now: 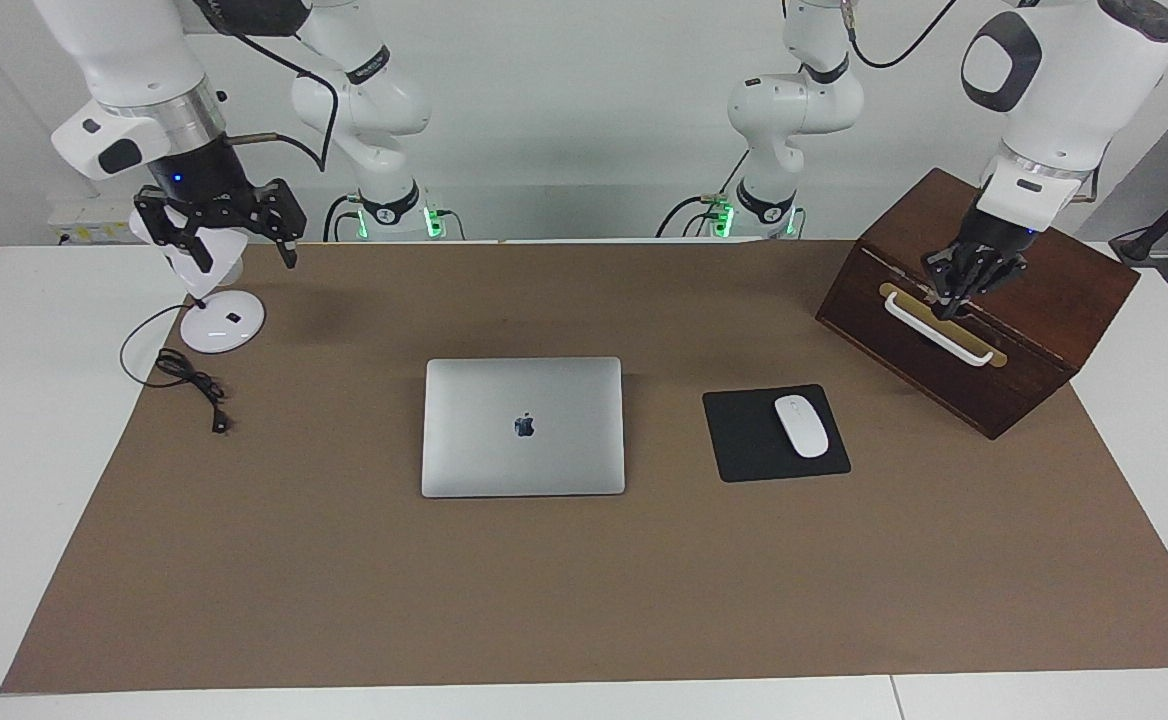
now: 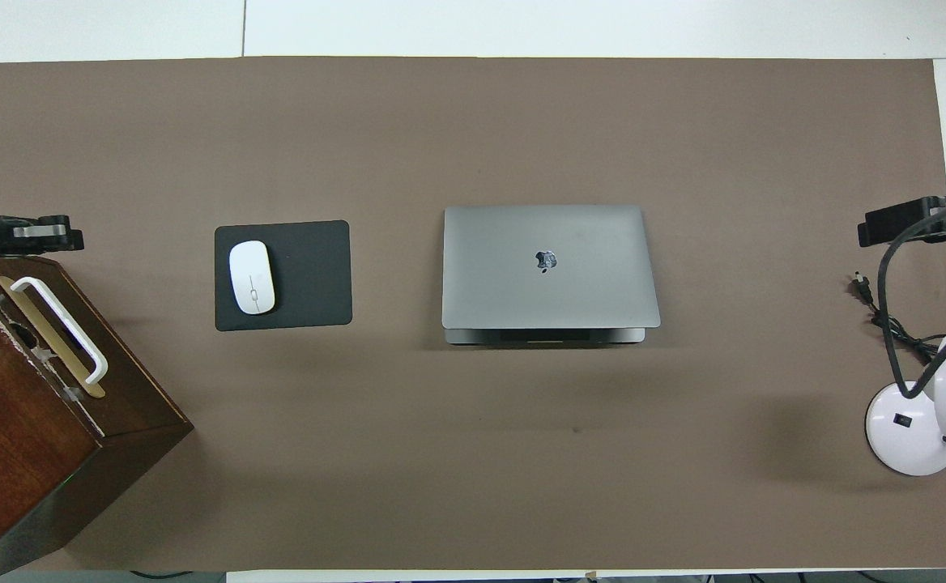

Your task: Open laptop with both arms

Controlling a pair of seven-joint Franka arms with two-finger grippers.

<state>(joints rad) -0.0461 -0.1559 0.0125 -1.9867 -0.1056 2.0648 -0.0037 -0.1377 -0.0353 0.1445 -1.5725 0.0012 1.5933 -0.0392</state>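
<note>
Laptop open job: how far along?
Nothing is done: the laptop lies shut on the brown mat, untouched. In hand: only positioning. The left end effector is up over the wooden box; the right end effector, fingers spread, is over the desk lamp. Left: reach, grip, lift lid.
</note>
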